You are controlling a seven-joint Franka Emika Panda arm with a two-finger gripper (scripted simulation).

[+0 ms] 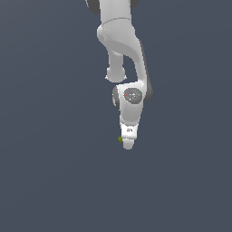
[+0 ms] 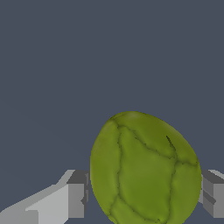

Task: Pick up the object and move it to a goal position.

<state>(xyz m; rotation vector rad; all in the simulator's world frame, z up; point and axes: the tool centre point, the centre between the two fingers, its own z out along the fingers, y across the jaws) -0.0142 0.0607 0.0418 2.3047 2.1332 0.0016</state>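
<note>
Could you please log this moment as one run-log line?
phase: grasping | gripper: fingers either side of olive-green pear-shaped object, contact unclear | object mostly hidden in exterior view | goal: not visible

Matt, vein-creased olive object (image 2: 146, 170)

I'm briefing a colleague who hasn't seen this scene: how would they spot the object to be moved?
Follow the white arm down to its claw over the plain grey ground. The object is the small olive-green speck peeking out at the claw's tip on the exterior view's left. In the wrist view it sits between the fingers as a lumpy green form with dark creases, the only coloured thing.
</note>
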